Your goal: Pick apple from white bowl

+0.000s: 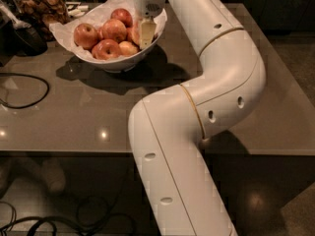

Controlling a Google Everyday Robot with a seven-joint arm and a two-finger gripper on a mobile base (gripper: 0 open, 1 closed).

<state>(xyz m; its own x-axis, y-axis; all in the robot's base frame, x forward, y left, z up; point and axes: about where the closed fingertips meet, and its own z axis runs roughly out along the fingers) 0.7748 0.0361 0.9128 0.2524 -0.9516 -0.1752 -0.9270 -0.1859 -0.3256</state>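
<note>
The white bowl stands at the back left of the grey table, lined with crinkled white paper. It holds several red-orange apples. My gripper reaches down from the white arm into the right side of the bowl. It sits against a red-orange apple and hides part of it. Other apples lie to its left, at the far left and at the back. A smaller, paler apple lies at the front.
A glass jar of brown snacks stands behind the bowl at the left. A black object sits beside it. A black cable loops on the table's left. My arm's bulk covers the table's middle and right. More cables lie on the floor.
</note>
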